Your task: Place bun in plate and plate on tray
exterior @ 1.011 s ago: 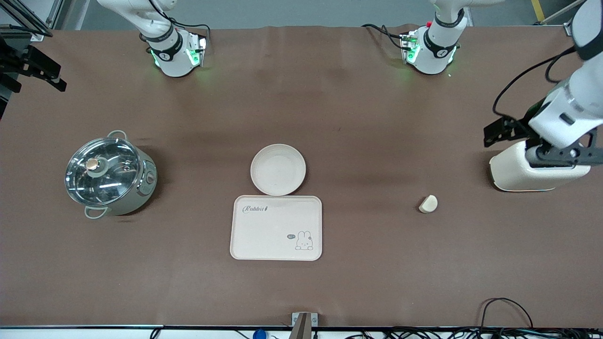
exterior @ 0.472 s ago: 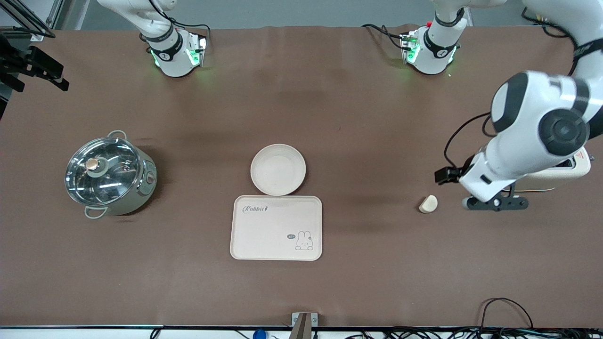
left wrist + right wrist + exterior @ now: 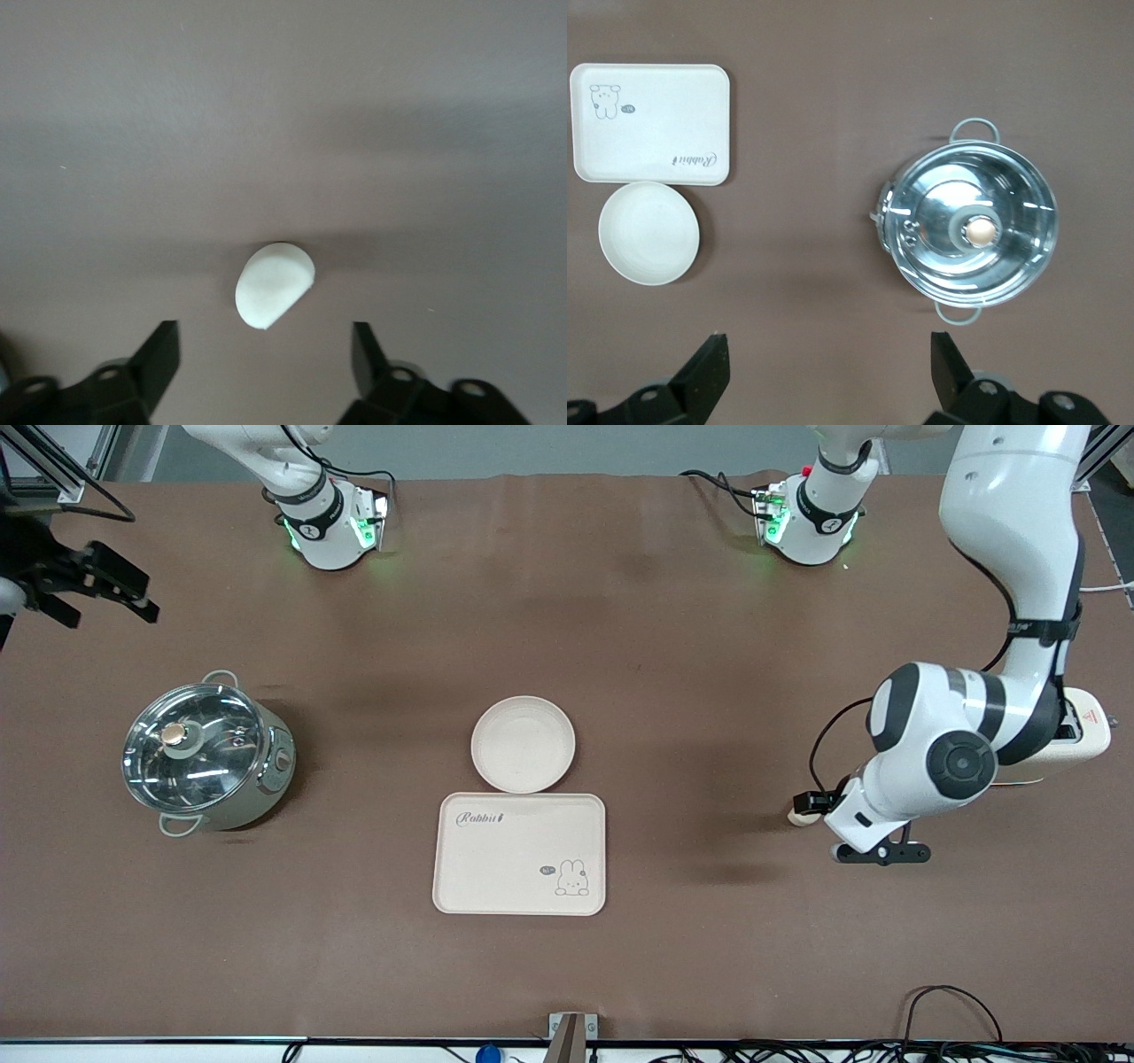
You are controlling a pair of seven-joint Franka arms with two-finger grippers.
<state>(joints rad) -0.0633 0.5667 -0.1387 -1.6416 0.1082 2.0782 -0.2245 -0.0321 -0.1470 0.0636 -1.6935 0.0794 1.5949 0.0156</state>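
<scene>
The bun [image 3: 273,285] lies on the brown table toward the left arm's end; in the front view only its edge [image 3: 798,816] shows under the left wrist. My left gripper [image 3: 264,354] is open and empty, low over the bun, with the bun just ahead of its fingertips; it also shows in the front view [image 3: 813,804]. The round plate [image 3: 523,744] stands empty at mid-table, touching the edge of the Rabbit tray [image 3: 518,854], which lies nearer to the camera. My right gripper [image 3: 131,593] is open and empty, high over the right arm's end of the table [image 3: 830,372].
A steel pot with a glass lid [image 3: 208,757] stands toward the right arm's end. A cream toaster [image 3: 1083,741] stands at the left arm's end, partly hidden by the left arm. The plate [image 3: 648,233] and tray [image 3: 650,123] also show in the right wrist view.
The left arm has swung away from the toaster and come down over the bun, now covering most of it in the front view. The right gripper has shifted slightly inward.
</scene>
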